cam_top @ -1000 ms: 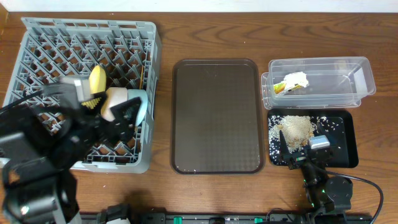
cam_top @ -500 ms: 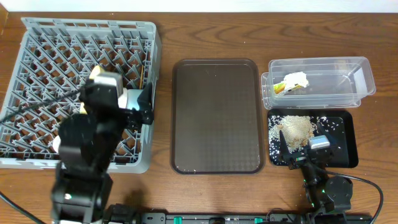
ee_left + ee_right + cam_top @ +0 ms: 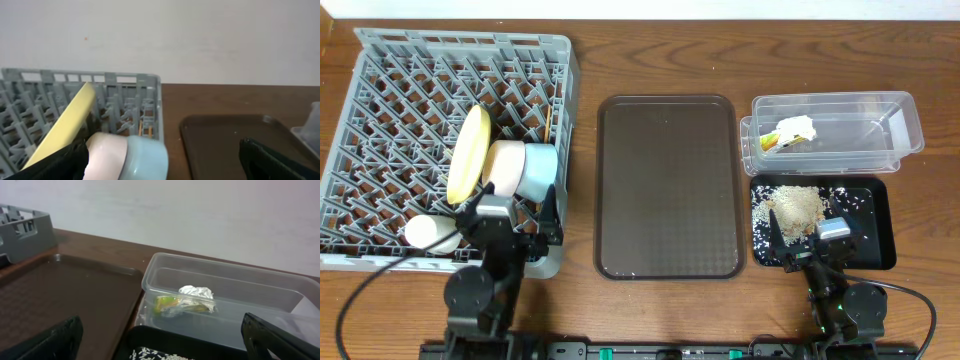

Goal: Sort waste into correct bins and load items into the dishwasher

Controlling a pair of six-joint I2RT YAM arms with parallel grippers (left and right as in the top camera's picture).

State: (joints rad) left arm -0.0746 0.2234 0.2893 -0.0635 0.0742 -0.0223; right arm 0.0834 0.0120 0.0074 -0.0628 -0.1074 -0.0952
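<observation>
The grey dishwasher rack point(image 3: 380, 60) holds the yellow plate point(image 3: 468, 155) on edge, with the cream bowl point(image 3: 505, 167) and light blue bowl point(image 3: 540, 170) leaning beside it. The white cup point(image 3: 432, 234) lies near the rack's front edge. The chopsticks point(image 3: 550, 120) stand by the right wall. My left gripper point(image 3: 510, 222) is open over the rack's front right corner, just short of the bowls, gripping nothing. In the left wrist view the plate point(image 3: 65, 125) and both bowls point(image 3: 145, 160) fill the lower left. The wrapper point(image 3: 792, 132) lies in the clear tub point(image 3: 880, 140). Rice point(image 3: 797, 208) lies in the black tray point(image 3: 875, 235). My right gripper point(image 3: 810, 245) is open over that tray.
The brown serving tray point(image 3: 667, 187) lies bare between the rack and the bins. In the right wrist view the clear tub point(image 3: 225, 280) with the wrapper point(image 3: 185, 300) is ahead, and the brown tray point(image 3: 65, 295) is to the left. Bare wooden table lies behind all of it.
My left arm has pulled back from over the rack's middle to its front right corner, uncovering the plate, bowls and cup. The right arm has not moved.
</observation>
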